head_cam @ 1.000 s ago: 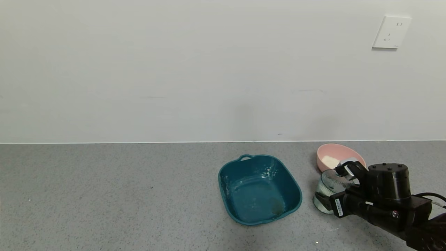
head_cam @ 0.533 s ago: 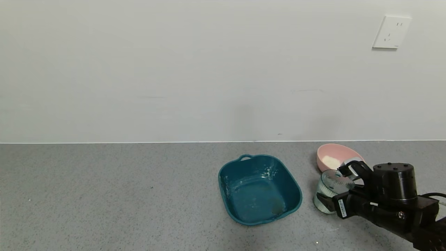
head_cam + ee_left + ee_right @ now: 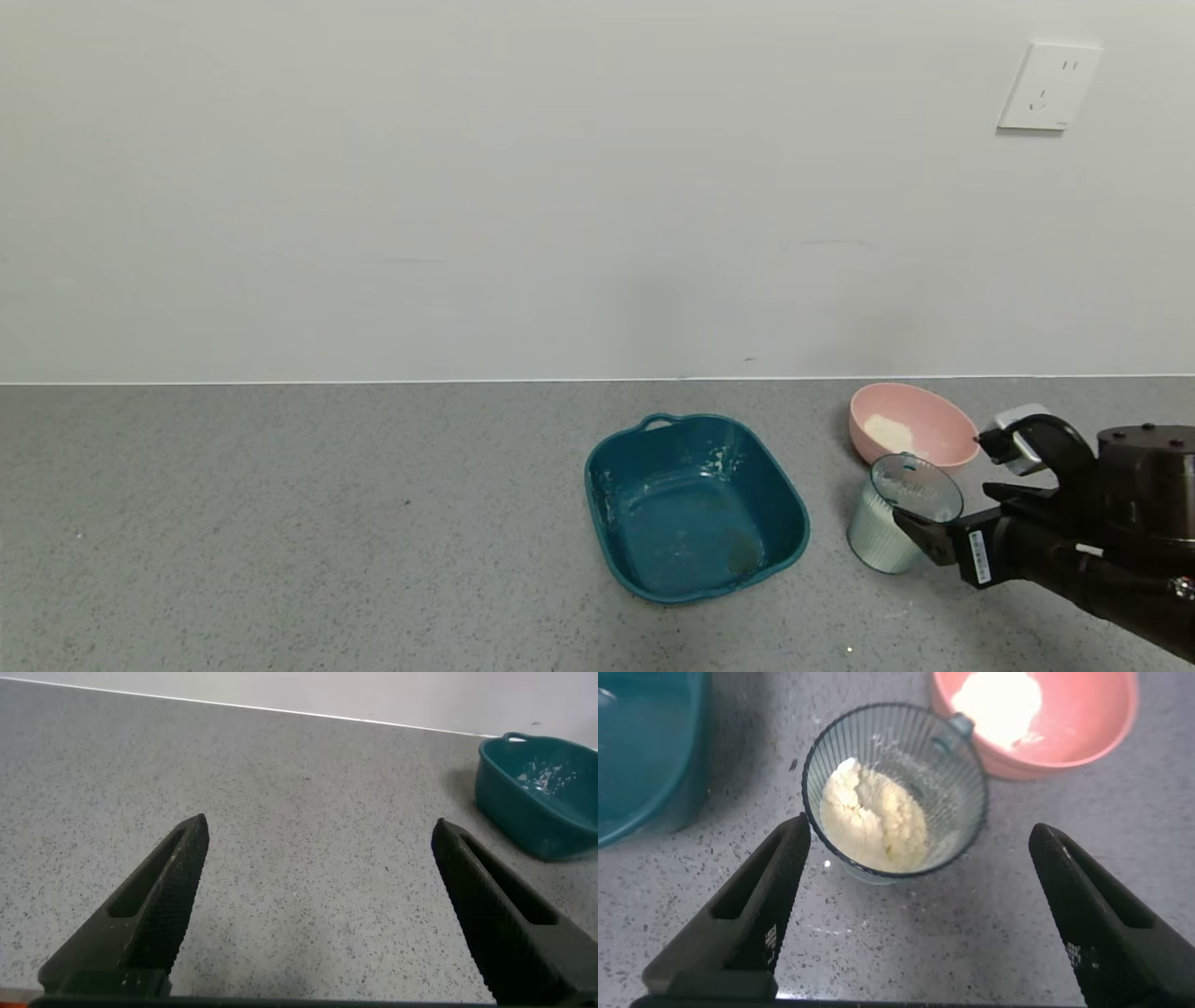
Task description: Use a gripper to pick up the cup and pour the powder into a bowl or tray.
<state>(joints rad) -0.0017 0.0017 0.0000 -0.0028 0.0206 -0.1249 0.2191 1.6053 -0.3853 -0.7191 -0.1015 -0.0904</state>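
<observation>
The ribbed pale green cup (image 3: 894, 515) stands upright on the grey counter, just in front of the pink bowl (image 3: 924, 422). In the right wrist view the cup (image 3: 948, 784) holds a clumpy heap of cream powder (image 3: 876, 817). The pink bowl (image 3: 1083, 719) also holds some white powder (image 3: 999, 705), which shows in the head view (image 3: 887, 431) too. My right gripper (image 3: 943, 478) is open and just right of the cup. Its fingers (image 3: 775, 887) are spread wide with the cup just beyond the tips, and they hold nothing. My left gripper (image 3: 320, 835) is open over bare counter.
The dark teal square tray (image 3: 605, 467) with a handle sits left of the cup, with powder traces inside; it also shows in the right wrist view (image 3: 635, 775) and the left wrist view (image 3: 537, 826). A wall runs behind the counter, with a socket (image 3: 1047, 86).
My right gripper has opened and drawn back to the right, off the cup. The cup now stands free on the counter, slightly further right.
</observation>
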